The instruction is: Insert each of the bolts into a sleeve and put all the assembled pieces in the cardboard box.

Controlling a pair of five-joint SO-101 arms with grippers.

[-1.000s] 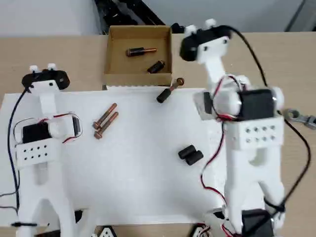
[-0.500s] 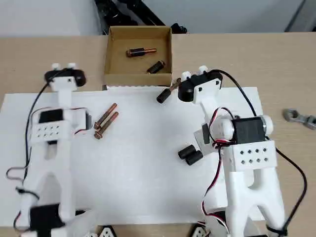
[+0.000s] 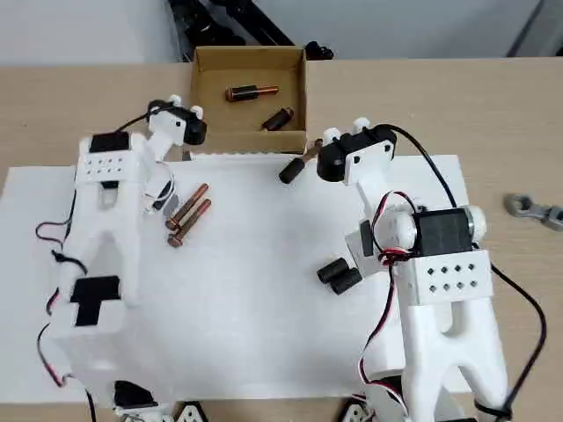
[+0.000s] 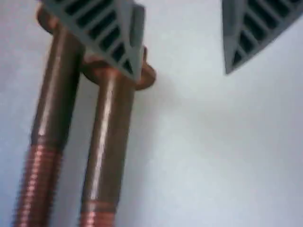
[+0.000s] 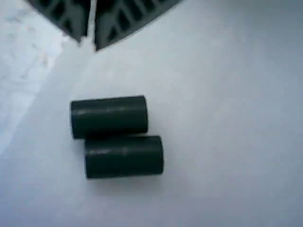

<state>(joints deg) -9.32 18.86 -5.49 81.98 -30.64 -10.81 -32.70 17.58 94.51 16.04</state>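
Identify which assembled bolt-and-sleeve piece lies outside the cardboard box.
The piece on the white mat beside the cardboard box; the other two lie inside it.

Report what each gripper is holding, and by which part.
Nothing is held. The left gripper is open at the heads of the two bolts, gripping neither. The right gripper is shut and empty, near the two sleeves.

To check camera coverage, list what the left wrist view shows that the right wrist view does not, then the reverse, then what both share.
Left wrist view, not right: two copper bolts lying side by side, with the left gripper open over their head ends.
Right wrist view, not left: two black sleeves lying side by side and touching, with the right gripper shut near them, holding nothing.
Both: the white mat under the parts, and that arm's own gripper.
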